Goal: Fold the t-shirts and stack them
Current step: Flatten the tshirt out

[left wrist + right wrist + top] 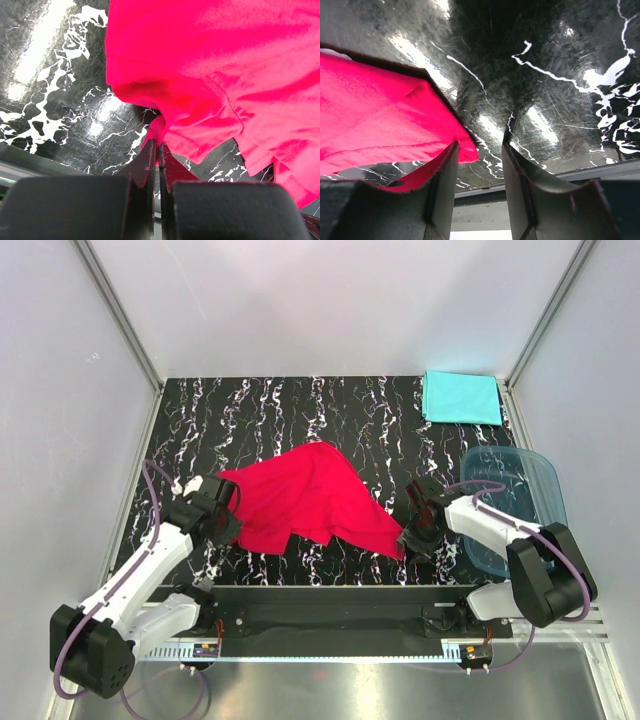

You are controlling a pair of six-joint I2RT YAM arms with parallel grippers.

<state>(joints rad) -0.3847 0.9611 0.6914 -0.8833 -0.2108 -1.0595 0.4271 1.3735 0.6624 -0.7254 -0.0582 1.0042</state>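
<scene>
Closest to my left wrist camera, the left hand [159, 146] is pinched tight on a small tuck at the edge of the red shirt [215, 75]. That shirt lies crumpled and spread across the middle of the desk [300, 410], between the two arms. My right hand [480, 150] stands about half open and holds nothing. The shirt's right corner lies against its left finger and seems to poke a little into the gap, unclamped. The turquoise shirt [460, 397] sits folded flat at the far right corner, well apart, and the blue tub [515, 490] is just beside the right arm.

I judge this to be the start of the red shirt's fold, with one side in hand and the other not yet. Next I need to ease the right hand over until the corner sits squarely between its fingers, then close. After that I lift both sides together to spread the cloth, gently enough not to drag it out of the left pinch.
</scene>
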